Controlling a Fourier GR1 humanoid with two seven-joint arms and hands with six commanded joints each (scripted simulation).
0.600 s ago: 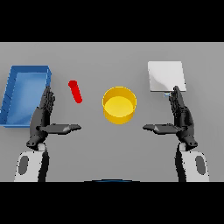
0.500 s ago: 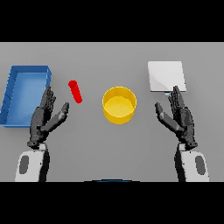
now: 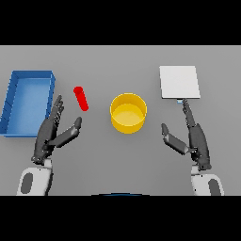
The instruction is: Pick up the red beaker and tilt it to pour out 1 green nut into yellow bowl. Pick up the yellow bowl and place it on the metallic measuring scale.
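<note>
Grey table [image 3: 120, 164], viewed from above. Blue tray [image 3: 26, 101] far left of the yellow bowl [image 3: 128, 113]. Metallic measuring scale [image 3: 179, 82] up and right of bowl, well apart. Left hand [image 3: 52, 134] lower left of bowl, fingers straight, holding nothing. Right hand [image 3: 190, 139] lower right of bowl, fingers extended, empty, fingertips just below scale. Red beaker [image 3: 81, 98] left of bowl, untouched.

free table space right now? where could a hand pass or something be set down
Bare table: the wide strip beyond the yellow bowl, between red beaker and metallic scale; the near patch between left hand and right hand. Crowded: the left, where blue tray, beaker and left hand sit close.
</note>
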